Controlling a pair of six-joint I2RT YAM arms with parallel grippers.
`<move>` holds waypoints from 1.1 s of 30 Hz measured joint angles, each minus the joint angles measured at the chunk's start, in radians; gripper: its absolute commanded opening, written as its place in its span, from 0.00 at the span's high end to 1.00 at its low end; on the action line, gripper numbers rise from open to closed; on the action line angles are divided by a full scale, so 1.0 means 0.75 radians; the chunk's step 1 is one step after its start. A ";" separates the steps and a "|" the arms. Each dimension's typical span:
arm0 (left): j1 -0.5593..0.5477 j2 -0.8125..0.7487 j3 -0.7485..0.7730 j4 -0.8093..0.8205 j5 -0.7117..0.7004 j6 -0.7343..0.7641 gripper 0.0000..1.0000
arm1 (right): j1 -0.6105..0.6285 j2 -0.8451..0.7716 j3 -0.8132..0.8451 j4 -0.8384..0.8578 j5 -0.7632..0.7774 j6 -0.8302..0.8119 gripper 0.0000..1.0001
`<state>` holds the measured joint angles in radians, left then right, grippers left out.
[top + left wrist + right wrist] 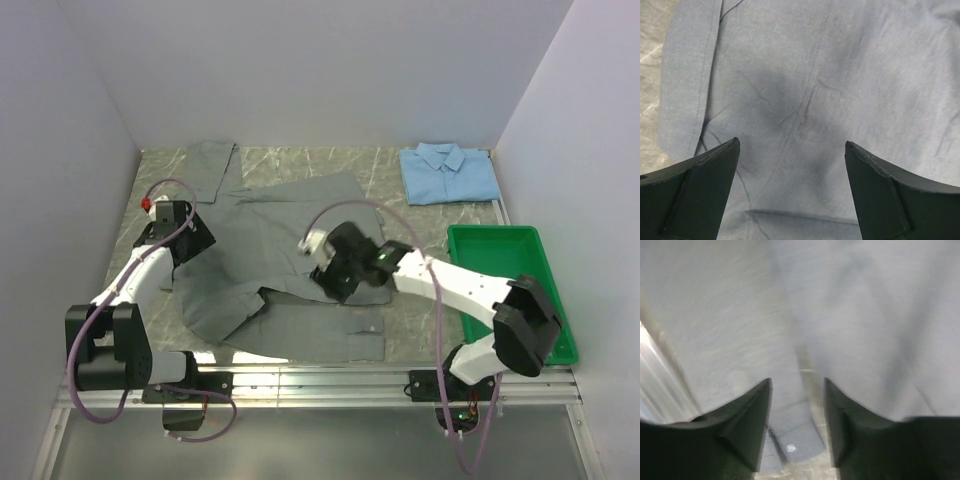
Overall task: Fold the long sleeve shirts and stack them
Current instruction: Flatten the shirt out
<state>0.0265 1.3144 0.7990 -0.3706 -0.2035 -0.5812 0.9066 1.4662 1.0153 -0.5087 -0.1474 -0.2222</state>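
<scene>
Grey cloth takes up most of the table (300,160). The grey shirt (270,250) lies spread and rumpled across the middle and out toward 9 o'clock. One sleeve runs up to 11 o'clock, and a flat band of it lies along the near edge at 6 o'clock.

The blue shirt (448,172) sits folded with its collar up at 1 o'clock, well apart from the grey one. A green tray (505,285) rests at 4 o'clock by the right wall.

The left pincer (188,232) is at the shirt's 9 o'clock edge. Seen from its wrist, the left pincer (791,144) has its fingers (695,195) spread wide over creased grey fabric and a seam, with nothing between them. Bare table shows at 9 o'clock in that view.

The right pincer (335,280) is over the shirt's middle, slightly toward 5 o'clock. Its wrist view is blurred, but the right pincer (797,382) shows its fingers (752,420) apart with a narrower gap. Cloth lies beneath them rather than between. A small button (790,447) sits on a strip of fabric just under the gap.
</scene>
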 measured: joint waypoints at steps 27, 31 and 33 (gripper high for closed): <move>0.142 0.222 -0.055 0.092 0.009 -0.069 0.10 | -0.887 0.298 -0.101 0.278 -0.157 0.965 0.39; 0.174 0.299 0.017 0.100 -0.001 -0.061 0.10 | -0.941 0.297 -0.140 0.353 -0.216 1.027 0.39; 0.185 0.342 0.056 0.101 -0.012 -0.046 0.10 | -0.969 0.296 -0.150 0.378 -0.228 1.053 0.39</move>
<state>0.1650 1.5711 0.8413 -0.2951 -0.2127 -0.6155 0.1795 1.6878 0.9031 -0.2249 -0.3187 0.5678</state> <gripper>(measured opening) 0.899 0.606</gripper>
